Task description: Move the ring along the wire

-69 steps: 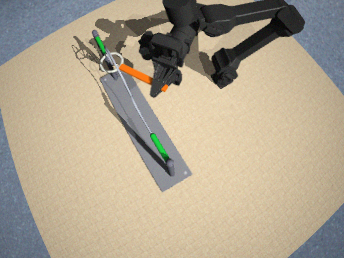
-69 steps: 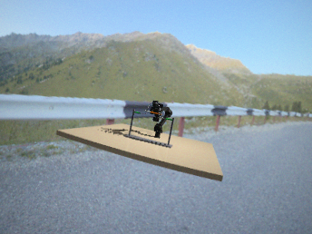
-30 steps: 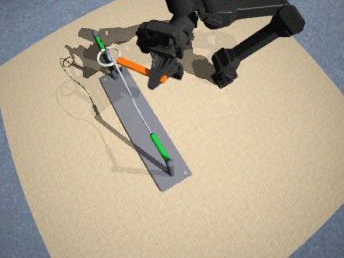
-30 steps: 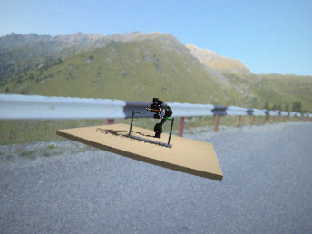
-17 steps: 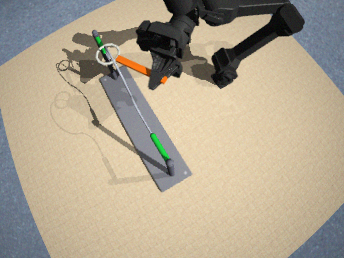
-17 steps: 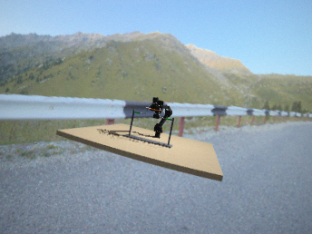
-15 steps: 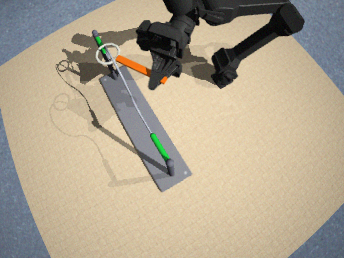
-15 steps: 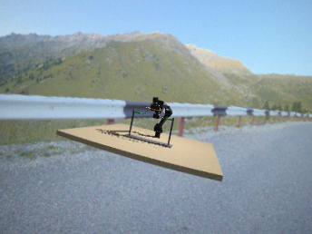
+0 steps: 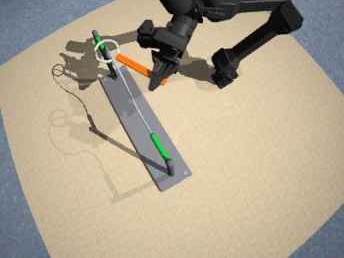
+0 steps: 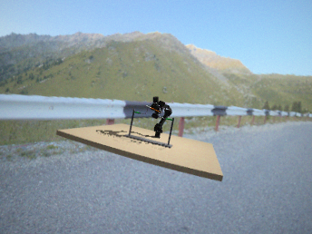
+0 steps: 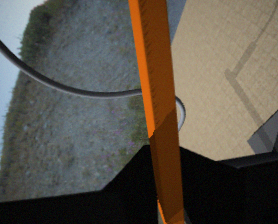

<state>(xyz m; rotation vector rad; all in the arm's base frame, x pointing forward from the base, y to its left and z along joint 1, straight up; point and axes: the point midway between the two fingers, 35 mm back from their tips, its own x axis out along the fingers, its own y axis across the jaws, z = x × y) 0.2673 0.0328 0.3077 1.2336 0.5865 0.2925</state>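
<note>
One straight orange handle (image 9: 134, 66) (image 10: 154, 109) (image 11: 159, 90), pinched in the black two-fingered pincer (image 9: 159, 77) (image 10: 157, 111) (image 11: 157, 151); grip partly hidden from the top view, handle cropped at the wrist frame's upper edge. One pale round ring (image 9: 95, 50), upper left of the top view, near the green wire sleeve (image 9: 99, 42); threading cannot be told. One thin grey wire (image 9: 133, 96) (image 11: 75, 95), partly behind the handle in the wrist view. Exterior details too small. Tan surface (image 9: 260, 132) (image 10: 181, 160) (image 11: 210, 55), open at right of the top view.
</note>
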